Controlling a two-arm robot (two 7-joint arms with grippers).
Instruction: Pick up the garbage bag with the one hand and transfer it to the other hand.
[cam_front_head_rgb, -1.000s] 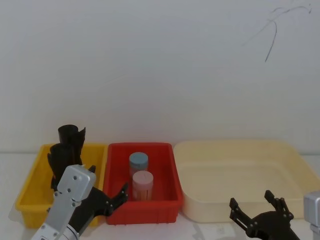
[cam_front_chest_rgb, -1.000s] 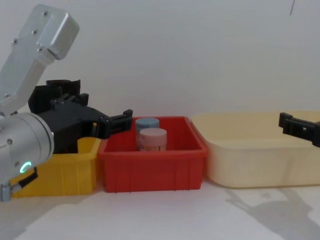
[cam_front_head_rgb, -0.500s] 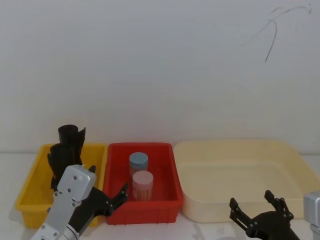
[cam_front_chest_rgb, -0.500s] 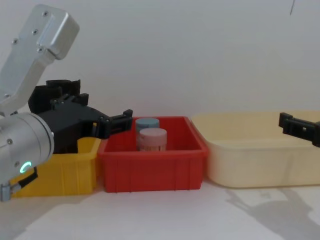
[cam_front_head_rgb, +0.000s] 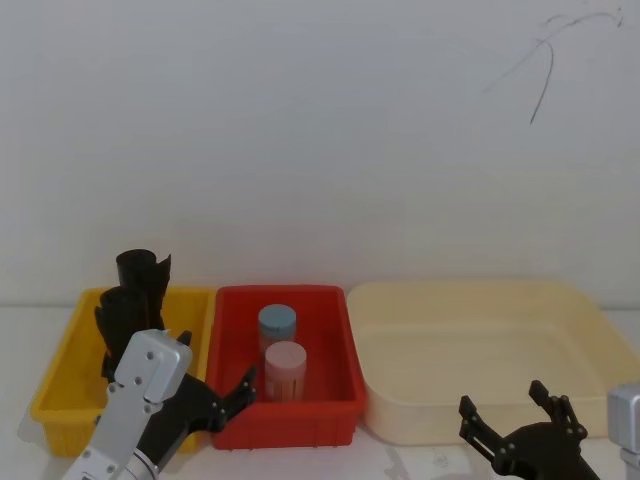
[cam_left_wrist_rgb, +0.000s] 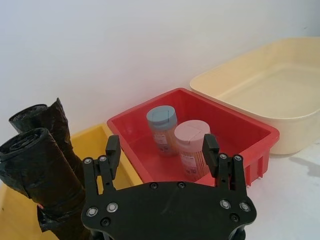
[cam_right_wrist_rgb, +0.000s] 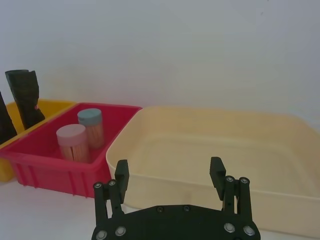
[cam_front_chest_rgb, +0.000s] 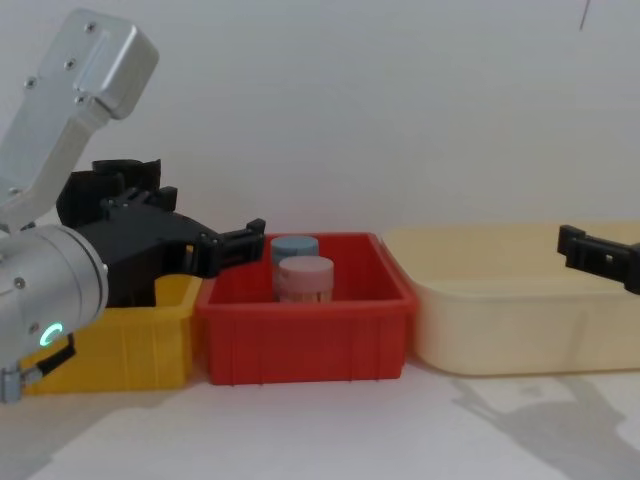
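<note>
The garbage bag (cam_front_head_rgb: 118, 325) is a chunky matte black roll standing upright in the yellow bin (cam_front_head_rgb: 58, 385); the left wrist view shows it close up (cam_left_wrist_rgb: 39, 175). My green-ringed left gripper (cam_front_head_rgb: 215, 388) hovers open just in front of the yellow and red bins, apart from the bag, with nothing between its fingers (cam_left_wrist_rgb: 161, 146). My right gripper (cam_front_head_rgb: 505, 408) stays low in front of the cream tray, open and holding nothing (cam_right_wrist_rgb: 169, 169).
A slimmer black roll (cam_front_head_rgb: 142, 270) with a flared top stands behind the bag. The red bin (cam_front_head_rgb: 340, 345) holds a blue-lidded jar (cam_front_head_rgb: 277, 323) and a pink-lidded jar (cam_front_head_rgb: 285, 362). The wide cream tray (cam_front_head_rgb: 480, 296) sits at the right. A white wall is behind.
</note>
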